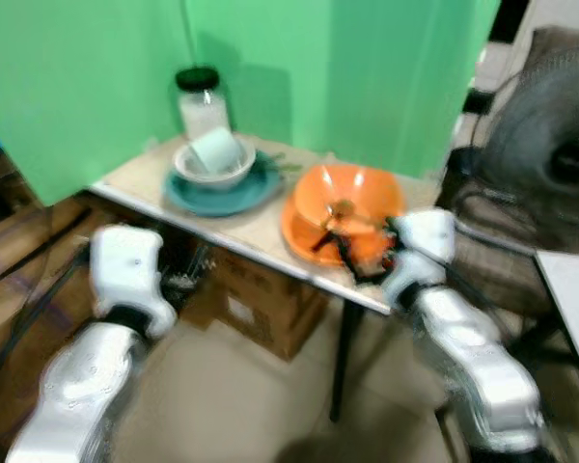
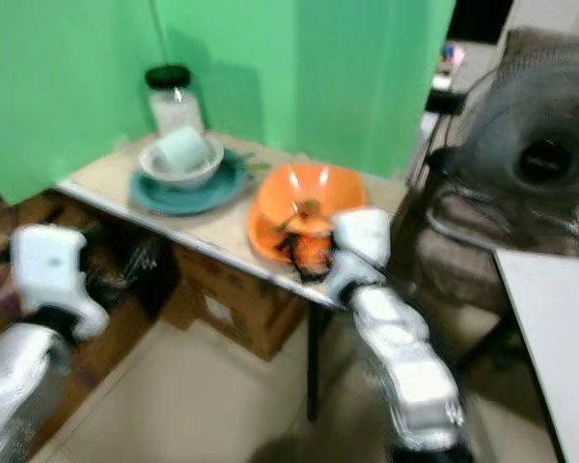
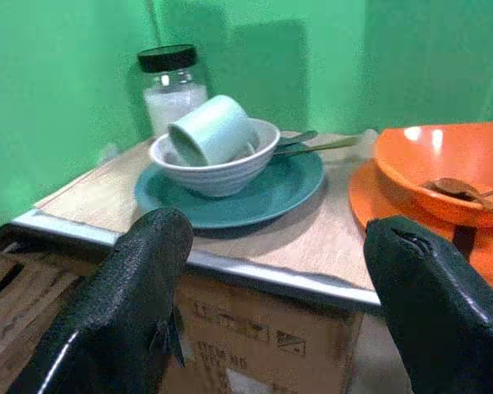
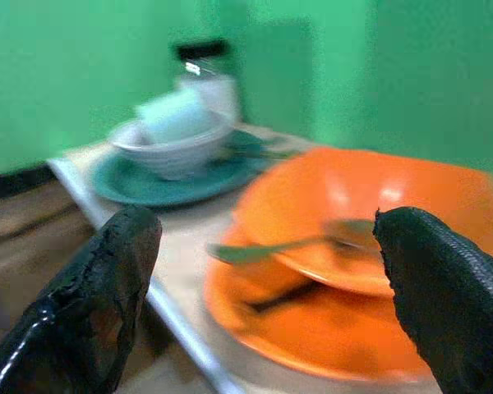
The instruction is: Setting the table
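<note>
Counter (image 1: 261, 231): small and pale, set against a green backdrop (image 1: 367, 68); it carries all the tableware.
Teal plate (image 1: 217, 193): toward 10 o'clock on the counter, with a white bowl (image 1: 212, 169) on it.
Cup (image 3: 212, 130): pale green, lying tipped on its side inside the white bowl.
Jar (image 1: 201, 96): black lid, white contents, at 12 o'clock behind the teal plate.
Orange bowl (image 1: 347, 193): sits on an orange plate (image 1: 304, 236) toward 3 o'clock, near the front edge; a spoon (image 4: 279, 245) rests in it.
Right claw (image 4: 267, 275): fingers spread wide, holding nothing, just before the orange plate and bowl.
Left claw (image 3: 271, 312): wide apart and free, higher than the counter edge, facing the teal plate.
Box (image 1: 265, 304): cardboard, under the counter.
Fan (image 1: 550, 164): dark, at 3 o'clock beside the counter.
</note>
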Robot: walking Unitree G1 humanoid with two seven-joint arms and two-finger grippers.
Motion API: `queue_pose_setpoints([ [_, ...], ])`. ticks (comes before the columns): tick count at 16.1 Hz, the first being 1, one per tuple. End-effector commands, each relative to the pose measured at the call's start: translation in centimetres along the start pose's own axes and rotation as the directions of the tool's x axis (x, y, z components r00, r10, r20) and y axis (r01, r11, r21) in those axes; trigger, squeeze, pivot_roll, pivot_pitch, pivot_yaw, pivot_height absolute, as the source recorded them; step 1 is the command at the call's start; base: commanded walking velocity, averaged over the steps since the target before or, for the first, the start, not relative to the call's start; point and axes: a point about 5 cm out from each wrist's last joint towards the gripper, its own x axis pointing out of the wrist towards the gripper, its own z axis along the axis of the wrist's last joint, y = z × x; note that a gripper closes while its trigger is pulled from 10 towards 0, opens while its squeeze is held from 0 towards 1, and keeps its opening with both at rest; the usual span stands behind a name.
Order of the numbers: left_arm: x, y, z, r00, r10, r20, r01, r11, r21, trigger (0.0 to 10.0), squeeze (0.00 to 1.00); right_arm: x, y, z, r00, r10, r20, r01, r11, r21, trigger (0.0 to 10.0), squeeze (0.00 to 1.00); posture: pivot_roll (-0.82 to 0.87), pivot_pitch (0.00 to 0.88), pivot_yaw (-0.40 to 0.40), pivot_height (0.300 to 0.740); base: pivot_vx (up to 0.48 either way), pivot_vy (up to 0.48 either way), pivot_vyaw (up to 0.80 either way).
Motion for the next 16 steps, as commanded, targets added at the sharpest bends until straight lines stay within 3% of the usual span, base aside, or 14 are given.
queue_pose_setpoints([
  [1,0.04,-0.59,0.29,1.000,-0.024,0.015,0.024,1.000,0.001,10.0,0.00,-0.30,-0.97,0.20,0.999,-0.031,0.013,0.032,0.999,-0.018,10.0,0.00,0.00,0.000,0.041,0.740,0.319,0.000,0.00],
  [16,0.23,-0.71,0.23,0.999,-0.034,0.021,0.034,0.999,0.006,10.0,0.00,0.18,-0.78,0.52,0.999,-0.015,0.028,0.015,1.000,0.000,10.0,0.00,-0.01,0.000,0.045,0.740,0.311,0.000,0.00],
])
